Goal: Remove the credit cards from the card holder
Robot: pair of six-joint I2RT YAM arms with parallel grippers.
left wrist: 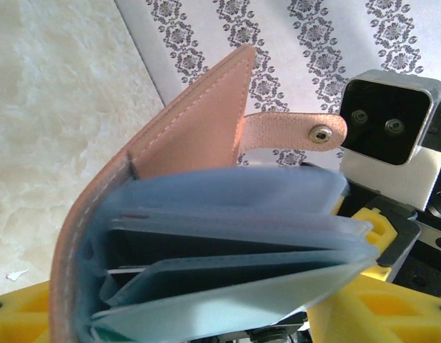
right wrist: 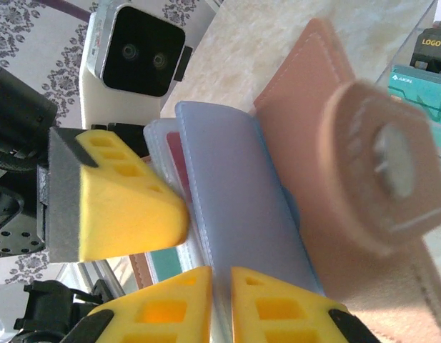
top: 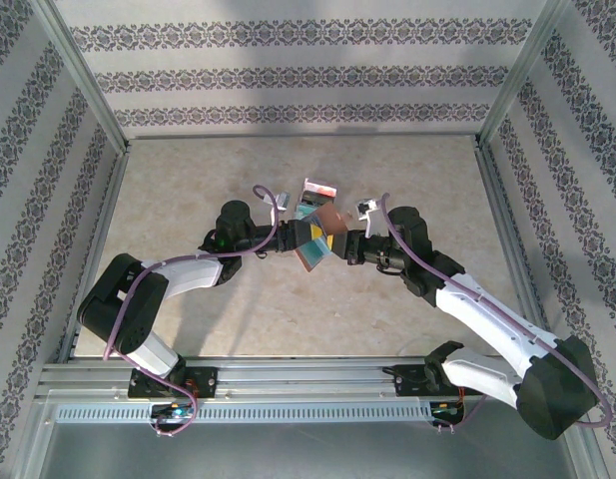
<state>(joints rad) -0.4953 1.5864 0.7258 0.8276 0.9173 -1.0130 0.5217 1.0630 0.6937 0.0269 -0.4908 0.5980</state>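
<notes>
The card holder [top: 315, 242] was held up between both arms, at 3 o'clock from the left gripper [top: 291, 238] and 9 o'clock from the right gripper [right wrist: 221, 279]. The right jaws were nearly closed on a blue-grey pocket panel [right wrist: 234, 193]. The left jaws were spread wide around the card holder; whether they gripped it could not be told.

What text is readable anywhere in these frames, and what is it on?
"LOGO": on the dark card, top right of the right wrist view.
Teal card: white lettering, too blurred to read.
Card holder: no text visible.
</notes>
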